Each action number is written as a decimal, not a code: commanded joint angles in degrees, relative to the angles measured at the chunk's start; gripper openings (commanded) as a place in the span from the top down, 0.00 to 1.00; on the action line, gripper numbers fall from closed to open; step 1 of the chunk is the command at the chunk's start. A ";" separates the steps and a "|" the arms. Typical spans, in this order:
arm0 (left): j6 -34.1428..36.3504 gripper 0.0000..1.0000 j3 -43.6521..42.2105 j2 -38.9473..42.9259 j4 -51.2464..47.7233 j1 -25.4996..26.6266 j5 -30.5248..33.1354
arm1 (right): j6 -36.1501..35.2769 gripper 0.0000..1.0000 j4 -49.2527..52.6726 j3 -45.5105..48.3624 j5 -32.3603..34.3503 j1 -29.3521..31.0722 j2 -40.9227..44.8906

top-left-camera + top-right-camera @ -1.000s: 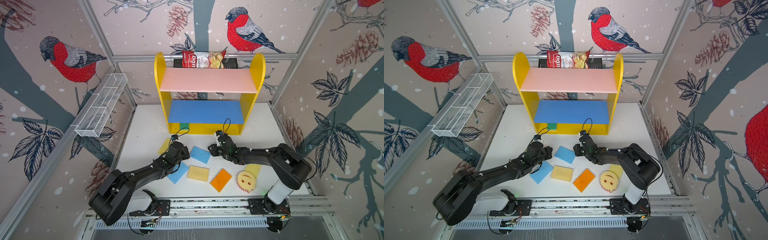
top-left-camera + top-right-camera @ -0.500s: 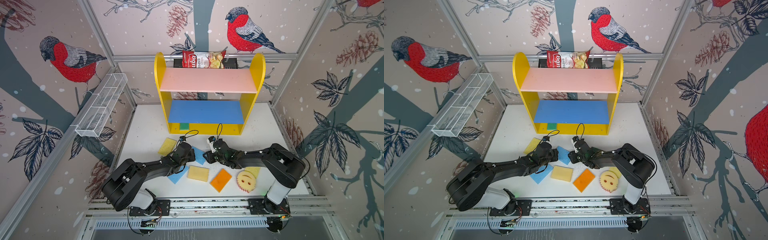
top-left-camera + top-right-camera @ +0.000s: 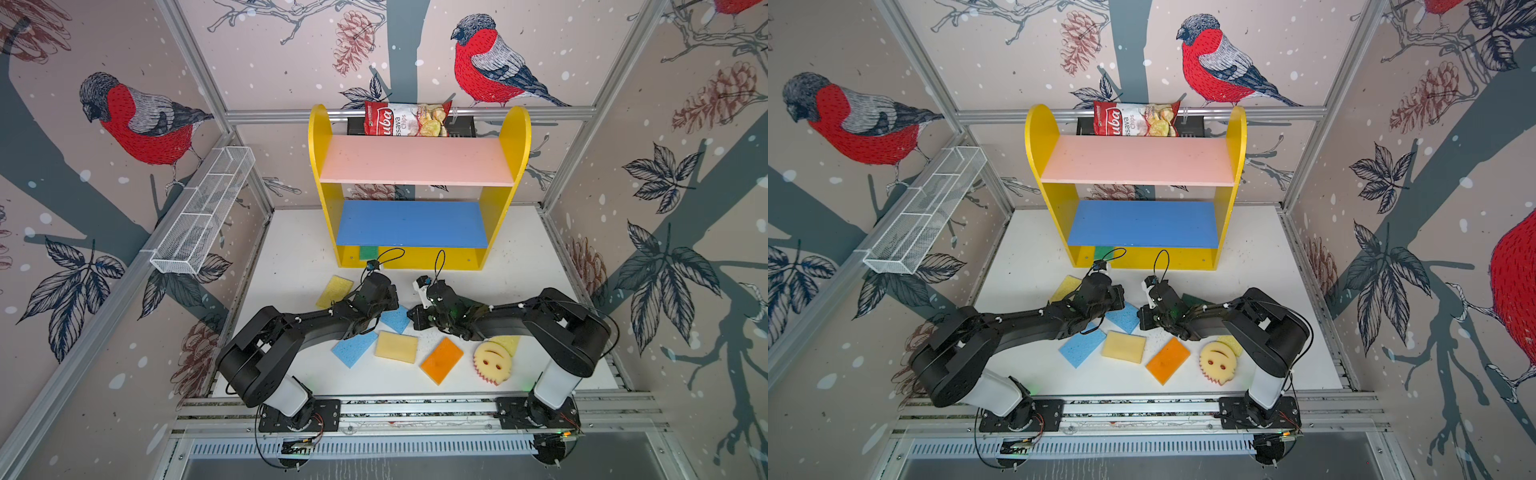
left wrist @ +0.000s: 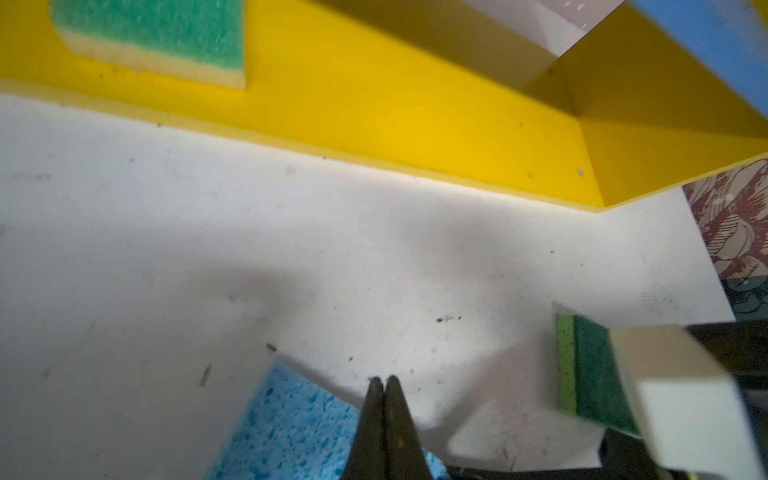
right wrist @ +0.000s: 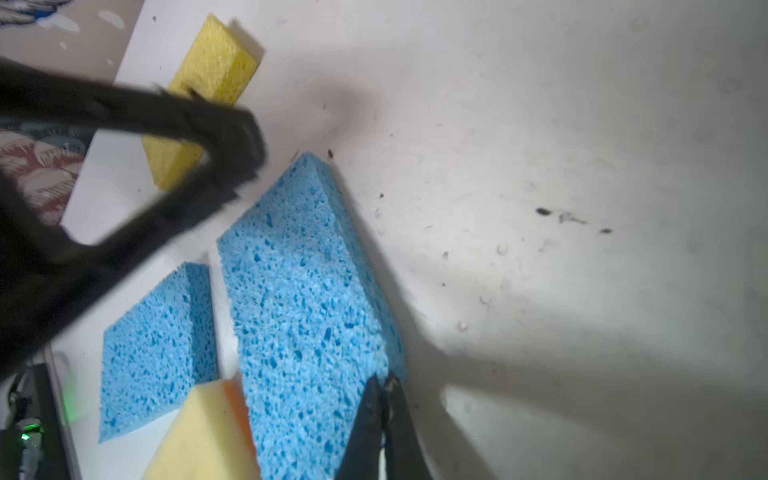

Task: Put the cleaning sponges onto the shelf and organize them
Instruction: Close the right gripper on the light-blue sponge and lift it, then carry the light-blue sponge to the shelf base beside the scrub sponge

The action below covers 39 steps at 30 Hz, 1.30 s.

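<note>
The left pincer (image 4: 384,381) has its jaws pressed together with nothing between them, the tips over a corner of the blue sponge (image 3: 395,319) on the white bench (image 3: 291,257). The right pincer (image 5: 384,384) is also closed and empty; its tips sit at that sponge's edge, and contact cannot be told. One green sponge (image 3: 368,252) lies on the yellow base of the shelf (image 3: 320,137). The others lie on the bench in front of it: a yellow sponge (image 3: 333,291), a second blue sponge (image 3: 353,348), a pale yellow sponge (image 3: 397,346), an orange sponge (image 3: 441,360) and the smiley sponge (image 3: 492,362).
</note>
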<state>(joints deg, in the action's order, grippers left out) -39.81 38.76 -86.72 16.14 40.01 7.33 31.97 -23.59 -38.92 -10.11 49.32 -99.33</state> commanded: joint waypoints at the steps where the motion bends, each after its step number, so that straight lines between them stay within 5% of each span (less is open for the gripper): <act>1: 1.87 0.85 1.21 3.21 -3.10 0.07 4.60 | 4.59 1.00 -5.60 0.53 -1.14 -1.42 1.42; 6: -1.08 0.61 -3.65 13.72 -7.08 -0.15 17.16 | 9.41 1.00 -10.58 1.58 1.58 -3.86 3.80; 10: -2.06 0.55 -10.88 22.48 -5.96 -0.58 22.21 | 12.25 1.00 -11.01 0.49 9.36 -3.43 4.25; 21: -8.08 0.53 -19.37 40.72 -12.91 -0.90 28.06 | 27.35 1.00 -14.89 -2.43 26.73 -2.47 -1.44; 39: -11.15 0.53 -24.51 61.43 -26.73 -0.92 28.57 | 32.36 0.99 -11.63 -18.38 37.49 -1.26 -16.78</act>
<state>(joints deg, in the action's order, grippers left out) -50.72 14.63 -26.63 -7.97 39.20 34.59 62.98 -36.45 -55.83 23.70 47.64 -114.89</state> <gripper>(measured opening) 0.475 0.049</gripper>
